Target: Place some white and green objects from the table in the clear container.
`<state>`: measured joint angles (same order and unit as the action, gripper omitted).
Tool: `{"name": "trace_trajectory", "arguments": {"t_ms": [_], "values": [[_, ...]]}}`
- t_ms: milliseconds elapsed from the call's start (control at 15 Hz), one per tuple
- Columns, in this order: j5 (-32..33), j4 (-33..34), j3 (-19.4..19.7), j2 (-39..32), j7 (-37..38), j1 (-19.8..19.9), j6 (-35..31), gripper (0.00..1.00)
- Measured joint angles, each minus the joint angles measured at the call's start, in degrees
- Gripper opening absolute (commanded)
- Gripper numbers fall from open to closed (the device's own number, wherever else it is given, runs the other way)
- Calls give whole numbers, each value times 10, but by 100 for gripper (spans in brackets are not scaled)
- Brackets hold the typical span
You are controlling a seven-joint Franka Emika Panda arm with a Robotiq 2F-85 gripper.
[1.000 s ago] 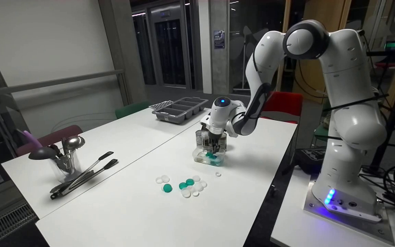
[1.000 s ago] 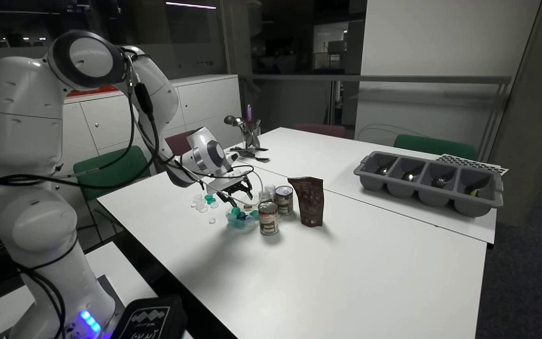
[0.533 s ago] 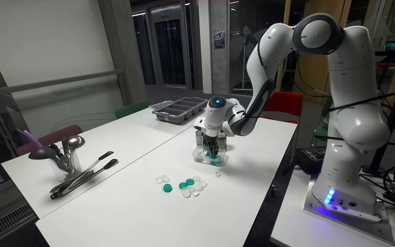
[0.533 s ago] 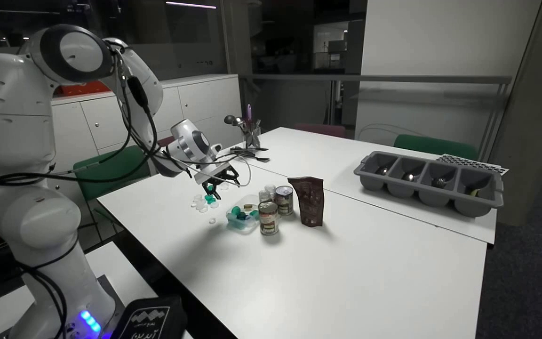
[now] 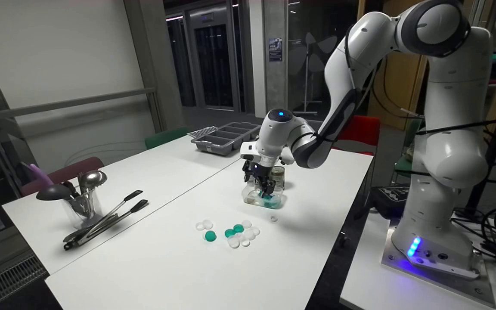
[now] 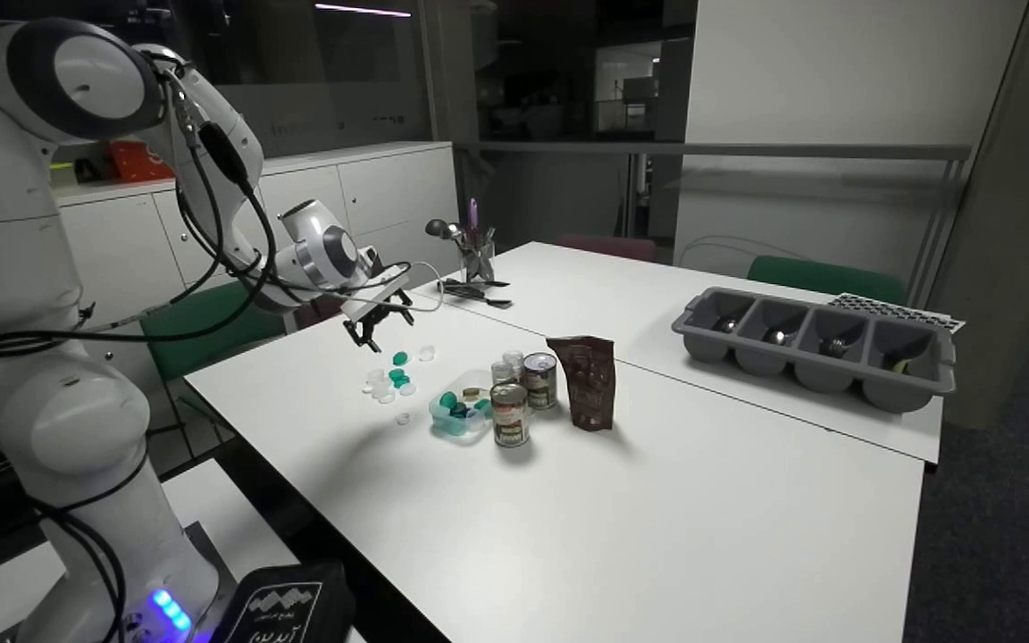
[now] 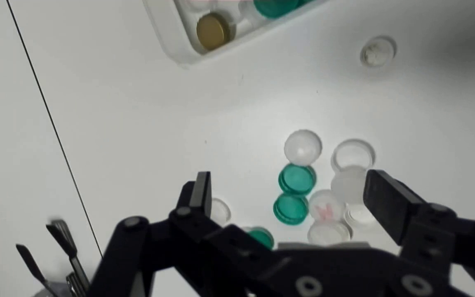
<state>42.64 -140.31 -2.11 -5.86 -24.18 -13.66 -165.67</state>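
Observation:
Several green and white round caps lie loose on the white table. In the wrist view two green caps (image 7: 297, 178) (image 7: 290, 208) lie in a column under a white cap (image 7: 302, 147). Clear and white caps (image 7: 328, 206) cluster to their right. A third green cap (image 7: 261, 236) is partly hidden by my left finger. A lone white cap (image 7: 378, 51) lies nearer the clear container (image 7: 167, 37), which holds green caps and a gold cap (image 7: 212, 31). The container also shows in an exterior view (image 6: 452, 426). My gripper (image 7: 289, 189) is open and empty, above the loose caps, also in an exterior view (image 6: 389, 332).
Two cans (image 6: 510, 415) (image 6: 539, 379) and a brown pouch (image 6: 590, 384) stand beside the container. A grey compartment tray (image 6: 916, 393) is farther off. Tongs (image 5: 106, 224) and a cup of utensils (image 5: 82, 209) are at the table's far end.
My gripper has moved up and away from above the container, toward the loose caps. The container and the loose caps have not visibly moved.

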Motion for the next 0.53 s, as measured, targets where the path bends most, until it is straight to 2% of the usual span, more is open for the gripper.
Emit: {"name": "trace_trajectory", "arguments": {"t_ms": [133, 267, 333, 533], "values": [[-82, -14, -22, -10, -89, 13, -52, 100], [-170, -24, -74, -35, -177, 43, -88, 100], [-181, -24, -88, -46, -187, 49, -91, 100], [-178, -20, -84, -50, -182, 46, -91, 100]]}}
